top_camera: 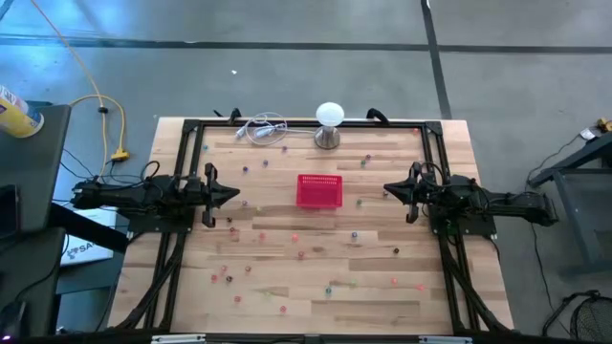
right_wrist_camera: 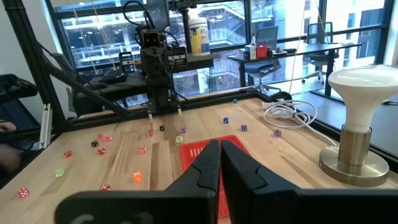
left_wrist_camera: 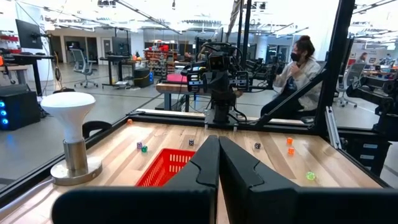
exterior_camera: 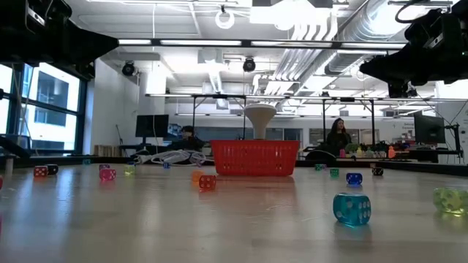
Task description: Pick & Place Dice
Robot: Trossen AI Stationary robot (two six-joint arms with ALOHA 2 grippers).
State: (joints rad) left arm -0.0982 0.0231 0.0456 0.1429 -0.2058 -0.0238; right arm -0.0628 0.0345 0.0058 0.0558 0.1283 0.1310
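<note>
Tiny dice point(top_camera: 293, 236) in mixed colours lie scattered over the wooden table, also seen in the low view as dice point(exterior_camera: 352, 208). A red mesh basket point(top_camera: 318, 191) stands in the table's middle, closer to the far edge. My left gripper point(top_camera: 236, 194) hovers left of the basket, shut and empty; its fingers point(left_wrist_camera: 219, 163) point toward the basket point(left_wrist_camera: 165, 167). My right gripper point(top_camera: 387, 189) hovers right of the basket, shut and empty, with the basket point(right_wrist_camera: 200, 151) just past its fingertips point(right_wrist_camera: 220, 160).
A white ball-shaped lamp on a metal base point(top_camera: 329, 124) stands at the far edge behind the basket, with a white cable point(top_camera: 260, 129) coiled to its left. A black frame point(top_camera: 191, 129) borders the table. People sit in the room beyond point(left_wrist_camera: 297, 68).
</note>
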